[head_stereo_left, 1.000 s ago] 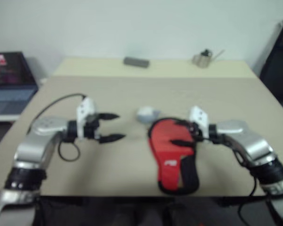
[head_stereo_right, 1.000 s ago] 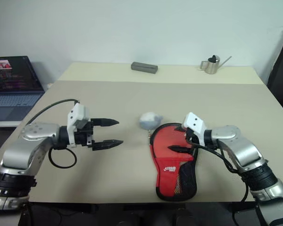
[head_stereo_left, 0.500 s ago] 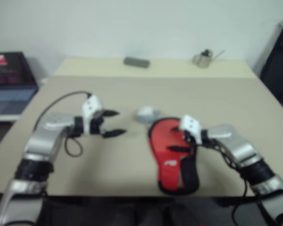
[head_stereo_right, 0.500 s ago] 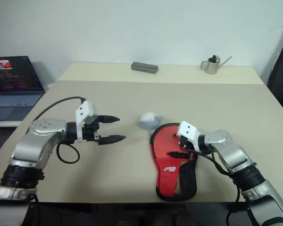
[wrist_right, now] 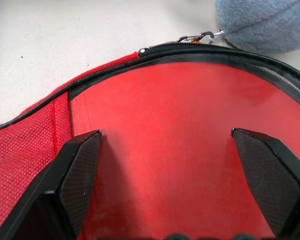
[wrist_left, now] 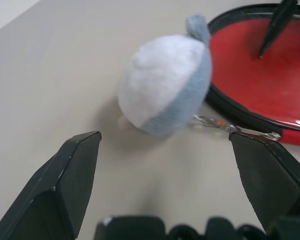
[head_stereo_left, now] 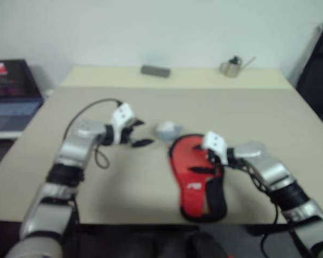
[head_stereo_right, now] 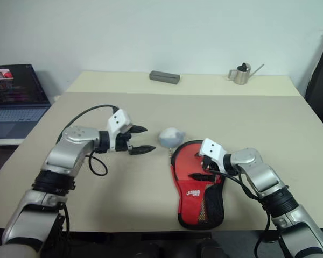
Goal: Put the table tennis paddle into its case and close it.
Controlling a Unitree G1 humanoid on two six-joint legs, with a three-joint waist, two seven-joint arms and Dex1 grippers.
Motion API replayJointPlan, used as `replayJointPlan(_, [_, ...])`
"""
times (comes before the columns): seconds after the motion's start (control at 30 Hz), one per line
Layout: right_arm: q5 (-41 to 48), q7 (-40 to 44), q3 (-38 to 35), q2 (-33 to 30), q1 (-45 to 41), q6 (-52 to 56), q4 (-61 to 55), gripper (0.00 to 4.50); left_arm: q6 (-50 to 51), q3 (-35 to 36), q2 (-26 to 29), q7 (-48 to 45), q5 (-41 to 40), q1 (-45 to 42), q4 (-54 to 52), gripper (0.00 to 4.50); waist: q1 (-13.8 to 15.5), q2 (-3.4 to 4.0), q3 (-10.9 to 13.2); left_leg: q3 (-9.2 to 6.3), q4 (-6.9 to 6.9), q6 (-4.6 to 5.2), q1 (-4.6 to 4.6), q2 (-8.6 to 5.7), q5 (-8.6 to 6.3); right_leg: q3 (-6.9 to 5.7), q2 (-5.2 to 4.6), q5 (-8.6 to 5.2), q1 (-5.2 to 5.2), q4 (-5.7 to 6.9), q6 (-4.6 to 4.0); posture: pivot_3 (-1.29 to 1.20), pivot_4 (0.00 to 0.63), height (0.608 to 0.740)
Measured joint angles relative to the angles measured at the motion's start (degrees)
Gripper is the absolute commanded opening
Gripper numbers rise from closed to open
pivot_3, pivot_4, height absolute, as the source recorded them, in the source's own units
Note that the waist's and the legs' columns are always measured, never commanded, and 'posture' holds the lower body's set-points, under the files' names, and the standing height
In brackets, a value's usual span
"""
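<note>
The red case (head_stereo_right: 196,188) with black trim lies open near the table's front edge. The table tennis paddle's smooth red face (wrist_right: 180,150) lies inside it, ringed by the black zip edge, and its handle is hidden. My right gripper (head_stereo_right: 200,166) hovers open just over that face, one finger on each side in the right wrist view. My left gripper (head_stereo_right: 149,138) is open and points at a grey-white plush ball (wrist_left: 165,90), which hangs from the case's zip by a small metal clip (wrist_left: 235,129). The ball lies just left of the case's round end.
A laptop (head_stereo_right: 16,94) stands off the table's left side. A grey block (head_stereo_right: 164,77) and a small metal watering can (head_stereo_right: 241,73) sit at the far edge. A dark chair (head_stereo_right: 320,75) stands at the right. Bare tabletop (head_stereo_right: 124,193) spreads left of the case.
My left gripper has moved forward and to the right, up close to the plush ball. My right gripper sank slightly over the paddle face, then held still. Both stayed open.
</note>
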Motion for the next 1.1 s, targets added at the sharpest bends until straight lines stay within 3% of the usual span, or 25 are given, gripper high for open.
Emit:
replayJointPlan(0.57, [-0.28,0.18,-0.38,0.4,0.16,0.78,-0.48,4.45,-15.38,-3.14,-12.22,2.82,10.06,-14.28,28.73,4.5,-0.02,-0.01,0.0,0.02,0.01,0.0,-0.03,-0.05,0.0,-0.01,-0.02,0.0,-0.02,0.0,0.01,0.0,0.15,0.74])
replayJointPlan(0.97, [-0.27,-0.75,-0.47,0.38,0.56,2.09,-1.65,4.45,-22.12,-3.87,-15.59,3.81,14.31,-18.98,38.46,4.5,-0.04,-0.01,0.0,0.01,0.01,0.0,-0.03,-0.07,0.0,-0.01,-0.02,0.0,-0.01,0.01,0.02,0.0,0.15,0.74])
replayJointPlan(1.1, [-0.22,-0.82,-0.52,0.38,0.6,2.47,-1.78,4.5,-22.52,-3.93,-16.11,3.8,15.12,-18.98,39.42,3.58,-0.04,-0.01,0.0,0.0,0.01,0.0,-0.02,-0.07,0.0,-0.02,-0.02,0.0,-0.01,0.02,0.02,0.0,0.15,0.74])
